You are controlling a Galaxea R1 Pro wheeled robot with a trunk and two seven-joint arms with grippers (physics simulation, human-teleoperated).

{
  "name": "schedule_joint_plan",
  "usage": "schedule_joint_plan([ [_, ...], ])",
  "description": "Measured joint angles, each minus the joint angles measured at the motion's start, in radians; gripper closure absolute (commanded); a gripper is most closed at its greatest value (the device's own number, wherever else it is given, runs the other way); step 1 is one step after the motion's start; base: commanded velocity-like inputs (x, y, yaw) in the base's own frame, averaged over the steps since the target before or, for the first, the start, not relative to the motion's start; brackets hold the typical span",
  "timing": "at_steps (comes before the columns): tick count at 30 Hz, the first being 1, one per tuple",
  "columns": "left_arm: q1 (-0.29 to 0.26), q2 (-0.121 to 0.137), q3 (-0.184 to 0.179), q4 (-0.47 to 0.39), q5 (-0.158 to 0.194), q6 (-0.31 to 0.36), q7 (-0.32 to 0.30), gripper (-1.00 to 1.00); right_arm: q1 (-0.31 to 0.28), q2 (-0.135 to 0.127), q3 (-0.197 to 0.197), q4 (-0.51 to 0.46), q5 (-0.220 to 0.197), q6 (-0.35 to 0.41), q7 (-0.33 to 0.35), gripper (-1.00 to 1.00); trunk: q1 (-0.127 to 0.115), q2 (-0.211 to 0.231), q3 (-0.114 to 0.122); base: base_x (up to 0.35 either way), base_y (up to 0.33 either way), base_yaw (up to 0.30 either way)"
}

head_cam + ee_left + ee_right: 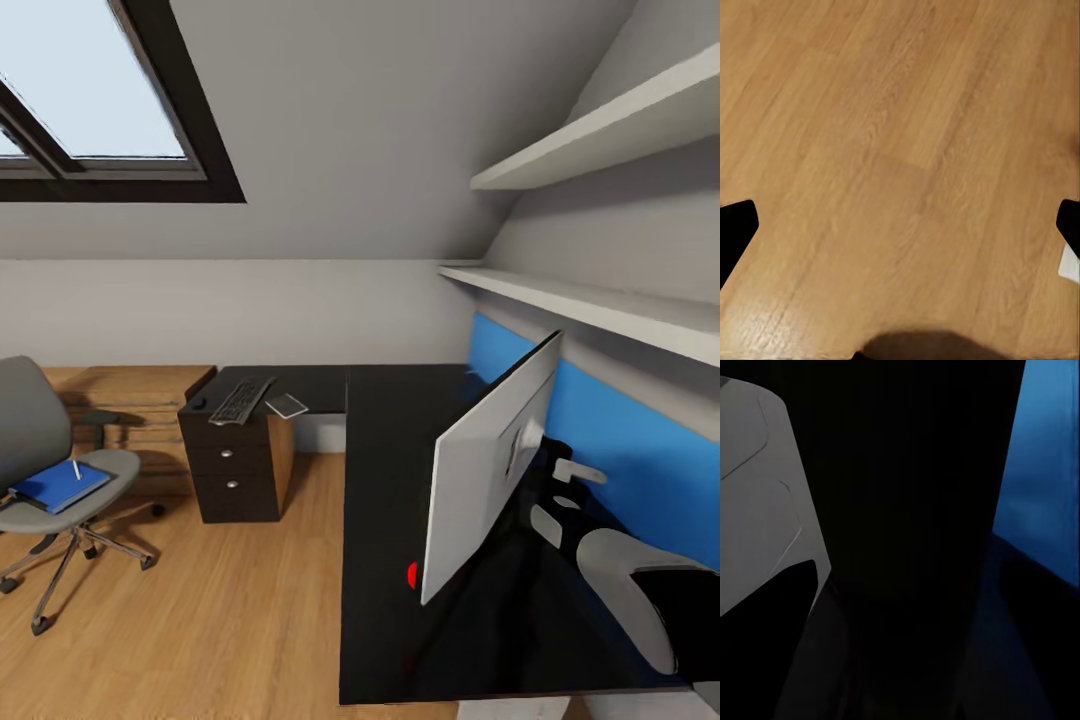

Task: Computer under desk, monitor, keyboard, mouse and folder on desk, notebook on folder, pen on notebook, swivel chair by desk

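One monitor (490,470) stands on the tabletop (385,520) beside my right pincer, whose grip I cannot tell. My left pincer (900,225) gapes empty. Far off: one keyboard (241,400), one notebook (287,405), one chair (50,470) bearing one folder (58,486) and one pen (76,469).

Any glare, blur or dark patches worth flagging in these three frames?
Head view: sharp, evenly lit, skylight bright, glossy desk mirrors the monitor and its red dot. Left wrist view: soft-focus wood floor. Right wrist view: mostly black, underexposed, details unreadable.
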Motion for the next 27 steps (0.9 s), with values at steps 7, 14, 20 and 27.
schedule_joint_plan([
  [7,0.000,0.000,0.000,0.000,0.000,-0.001,0.000,-1.00,0.000,0.001,0.001,0.000,-0.001,0.000,0.000,1.00,0.000,0.000,0.000,-0.049,-0.074,0.000],
  [14,0.000,-0.001,0.001,0.000,0.000,-0.001,0.000,-1.00,0.000,0.001,0.001,0.000,-0.002,0.000,0.000,1.00,0.000,0.000,0.000,-0.005,-0.007,0.000],
  [20,0.000,-0.001,0.000,0.000,0.000,-0.002,0.000,-1.00,0.000,0.001,0.002,0.000,-0.002,-0.001,0.000,1.00,-0.001,0.000,0.000,0.053,-0.051,0.000],
  [27,0.000,0.000,0.000,0.000,0.000,-0.002,0.000,-1.00,0.000,0.002,0.002,0.001,-0.003,-0.002,0.000,1.00,-0.001,0.000,0.000,0.189,-0.180,0.000],
])
